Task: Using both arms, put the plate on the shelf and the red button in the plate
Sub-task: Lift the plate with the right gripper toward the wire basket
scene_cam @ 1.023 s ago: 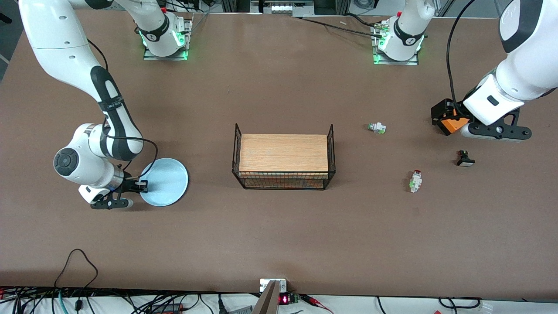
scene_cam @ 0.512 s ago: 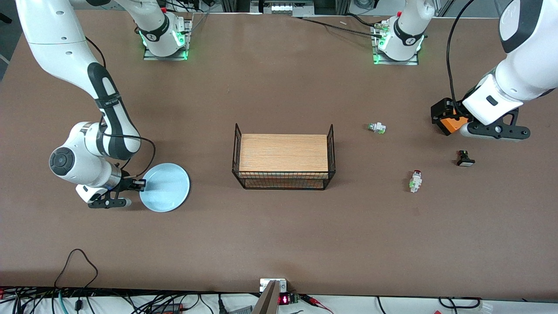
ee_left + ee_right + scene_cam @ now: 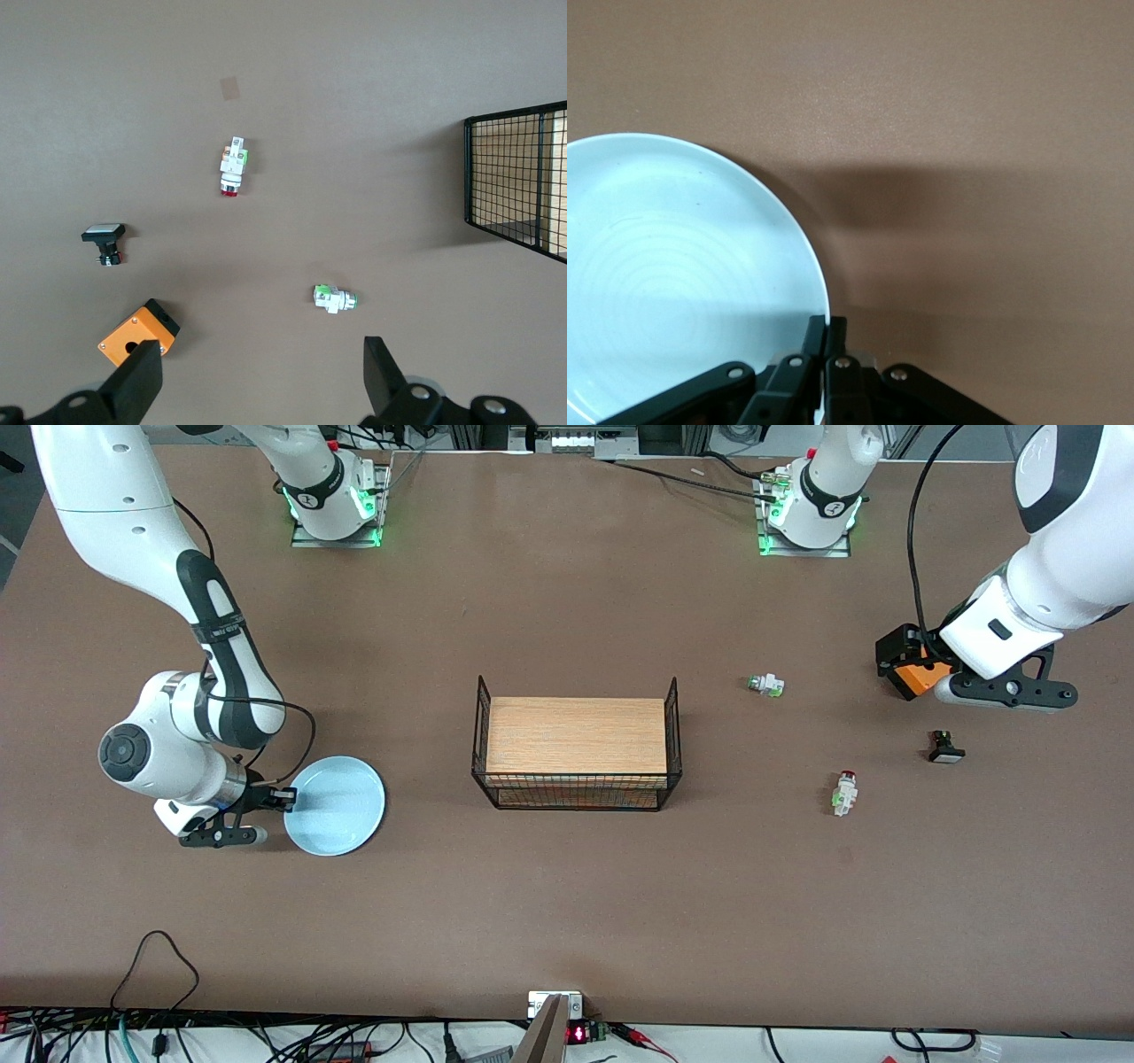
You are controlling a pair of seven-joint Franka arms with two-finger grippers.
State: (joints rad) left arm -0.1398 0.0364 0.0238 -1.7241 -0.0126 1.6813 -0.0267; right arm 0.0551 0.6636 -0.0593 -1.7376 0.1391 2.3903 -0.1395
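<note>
Shifted plate, rim in right end effector.

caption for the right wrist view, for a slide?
Right gripper shut on the rim of the pale-blue plate on the brown table.

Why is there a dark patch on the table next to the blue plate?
Right wrist view: it's a soft shadow on the table beside the plate, probably from the arm overhead. Front view: light is even, with only small shadows beside the basket.
</note>
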